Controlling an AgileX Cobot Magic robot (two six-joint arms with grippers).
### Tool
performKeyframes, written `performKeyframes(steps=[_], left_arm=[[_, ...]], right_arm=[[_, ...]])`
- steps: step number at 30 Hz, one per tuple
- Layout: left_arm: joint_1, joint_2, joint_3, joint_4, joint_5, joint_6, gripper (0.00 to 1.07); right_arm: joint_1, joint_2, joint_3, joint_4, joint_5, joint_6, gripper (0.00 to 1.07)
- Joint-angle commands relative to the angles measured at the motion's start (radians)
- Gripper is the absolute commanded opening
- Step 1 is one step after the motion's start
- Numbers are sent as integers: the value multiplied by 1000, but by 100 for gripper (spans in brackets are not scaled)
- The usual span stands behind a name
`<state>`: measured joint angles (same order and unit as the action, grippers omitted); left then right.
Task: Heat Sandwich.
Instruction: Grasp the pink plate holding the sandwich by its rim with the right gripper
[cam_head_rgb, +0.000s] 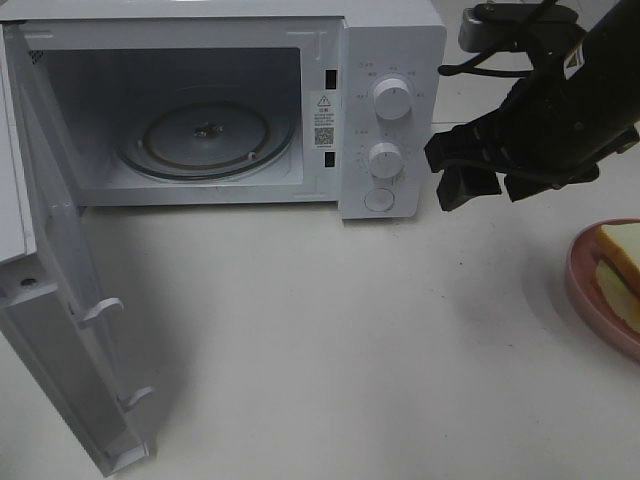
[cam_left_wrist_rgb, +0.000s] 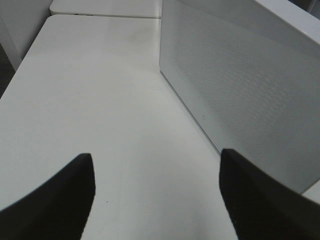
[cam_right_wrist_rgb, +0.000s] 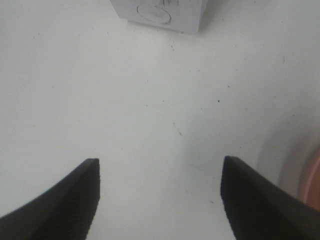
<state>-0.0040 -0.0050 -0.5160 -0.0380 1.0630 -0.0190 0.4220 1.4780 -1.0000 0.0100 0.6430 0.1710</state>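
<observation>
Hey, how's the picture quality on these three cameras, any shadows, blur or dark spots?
Exterior high: evenly lit and sharp, with the right arm's soft shadow on the table beside the plate and a clearly visible microwave cavity. Left wrist: the fingertips are dark, soft-edged blurs. Right wrist: fingertips blurred likewise, the plate rim a pink smear.

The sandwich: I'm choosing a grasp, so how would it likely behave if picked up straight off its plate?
Probably soft and floppy: the sandwich looks like white bread slices, so a squeeze would likely dent it. The slices lie offset with pale filling showing, so they may slide apart when lifted. Moving the pink plate likely keeps it together better.
</observation>
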Motion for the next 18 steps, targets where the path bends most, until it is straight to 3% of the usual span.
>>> performKeyframes(steps=[1, 11, 15, 18], left_arm=[[-7, -23, 1, -1, 5, 1, 67], [-7, -23, 1, -1, 5, 1, 67], [-7, -23, 1, -1, 5, 1, 67], [-7, -23, 1, -1, 5, 1, 67]], right_arm=[[-3, -12, -52, -26, 131, -10, 69], [-71, -12, -141, -65, 288, -13, 69], [-180, -12, -146, -65, 331, -14, 69], [-209, -12, -146, -65, 335, -24, 69]])
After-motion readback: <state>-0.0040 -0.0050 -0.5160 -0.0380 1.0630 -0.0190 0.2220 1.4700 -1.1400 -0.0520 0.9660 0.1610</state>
